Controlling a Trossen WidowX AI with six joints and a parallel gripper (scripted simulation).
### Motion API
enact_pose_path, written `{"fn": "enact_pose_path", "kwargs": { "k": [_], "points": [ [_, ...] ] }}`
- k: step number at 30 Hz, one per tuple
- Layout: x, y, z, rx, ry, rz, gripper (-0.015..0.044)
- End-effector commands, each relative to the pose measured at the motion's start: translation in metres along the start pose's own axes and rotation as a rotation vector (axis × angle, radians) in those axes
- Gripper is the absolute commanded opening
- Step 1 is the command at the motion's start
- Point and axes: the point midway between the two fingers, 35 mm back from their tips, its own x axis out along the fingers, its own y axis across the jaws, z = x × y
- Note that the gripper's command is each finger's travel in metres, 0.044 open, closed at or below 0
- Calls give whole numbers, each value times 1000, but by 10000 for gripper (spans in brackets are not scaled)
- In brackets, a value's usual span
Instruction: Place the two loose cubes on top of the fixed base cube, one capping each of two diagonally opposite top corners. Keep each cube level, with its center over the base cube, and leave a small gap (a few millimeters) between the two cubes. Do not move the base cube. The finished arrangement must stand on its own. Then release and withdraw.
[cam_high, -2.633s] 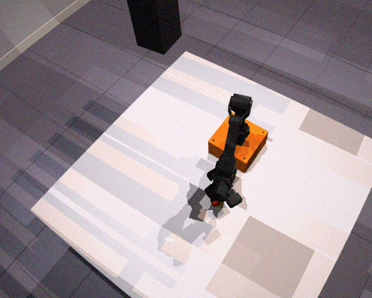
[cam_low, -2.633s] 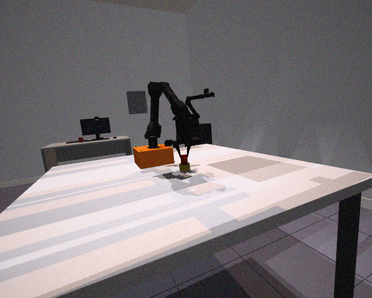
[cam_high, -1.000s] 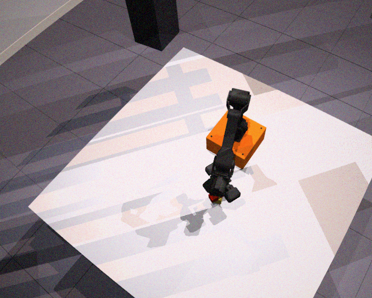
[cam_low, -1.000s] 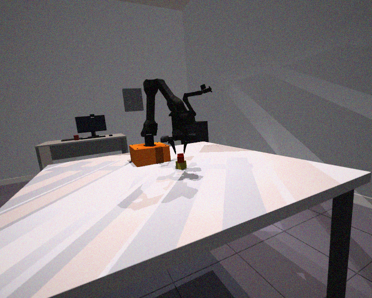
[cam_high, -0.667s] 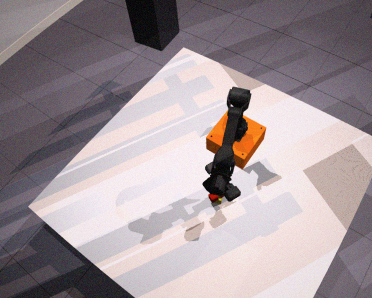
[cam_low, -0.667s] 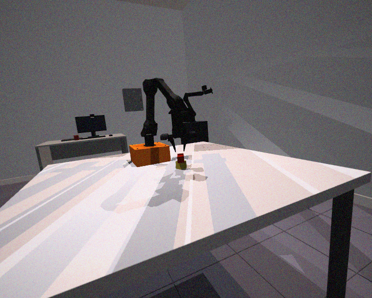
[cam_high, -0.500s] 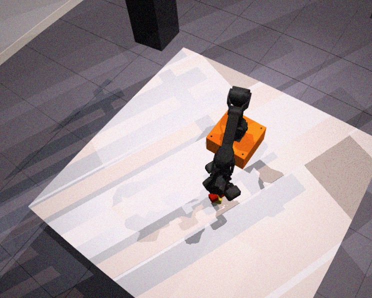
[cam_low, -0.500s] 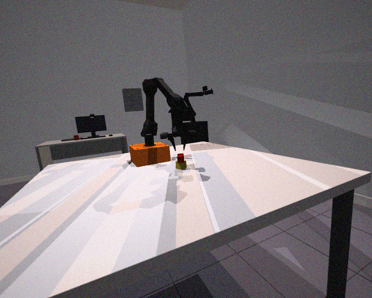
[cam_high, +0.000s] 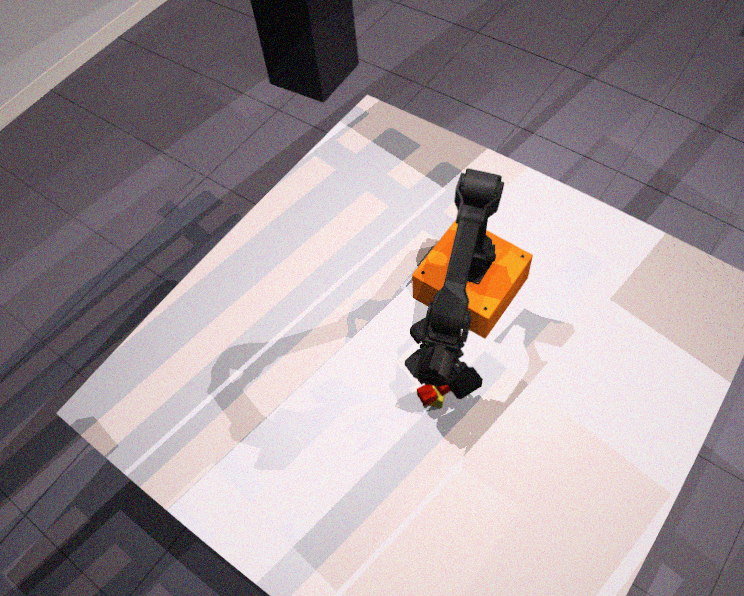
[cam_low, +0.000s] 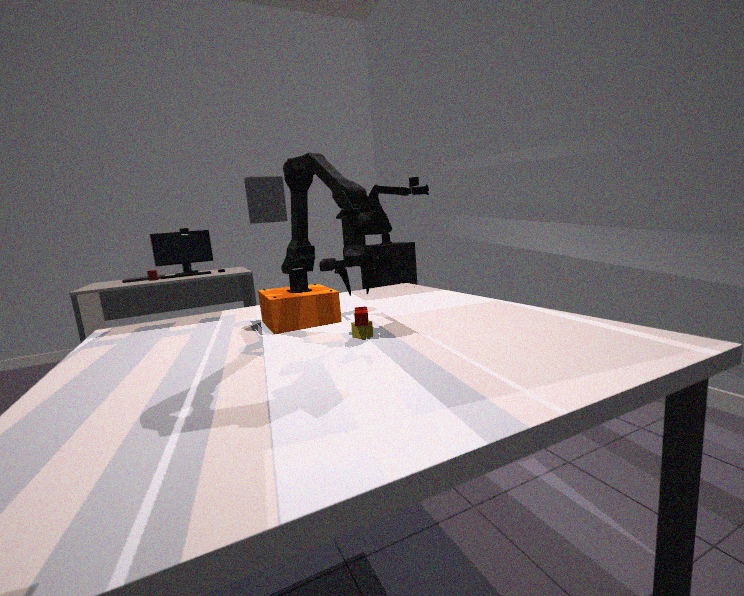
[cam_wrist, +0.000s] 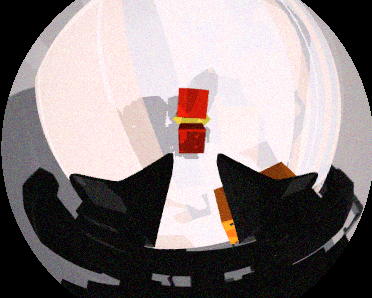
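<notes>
The yellow base cube (cam_high: 438, 402) (cam_low: 362, 330) (cam_wrist: 192, 121) stands on the table. Two red cubes sit on its top at opposite corners: one red cube (cam_high: 426, 395) (cam_wrist: 193, 102) is farther from the gripper in the wrist view, the other red cube (cam_high: 444, 389) (cam_wrist: 192, 141) is nearer. A yellow strip shows between them, its corners peeking out left and right. In the exterior view the red cubes overlap and look level. My gripper (cam_low: 358, 292) (cam_wrist: 195, 157) is open and empty, a little above the cubes and towards the robot's base. Its fingertips are hidden in the top view.
The orange box (cam_high: 434, 257) (cam_low: 301, 311) (cam_wrist: 220, 200) under the arm's base stands behind the cubes. The white table (cam_high: 558, 484) (cam_low: 403, 447) bears patchy shadows. A desk (cam_low: 186, 294) with a monitor (cam_low: 181, 247) stands in the far background.
</notes>
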Motion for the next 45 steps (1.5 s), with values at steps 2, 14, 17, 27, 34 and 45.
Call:
{"fn": "enact_pose_path", "kwargs": {
  "k": [2, 14, 17, 27, 34, 45],
  "points": [
    [-9, 2, 2, -5, -11, 10, 205],
    [-17, 2, 2, -5, -11, 10, 205],
    [-15, 3, 0, 1, -5, 5, 258],
    [-18, 88, -68, 1, 3, 14, 400],
    [-18, 88, -68, 1, 3, 14, 400],
    [-18, 88, -68, 1, 3, 14, 400]
  ]
}}
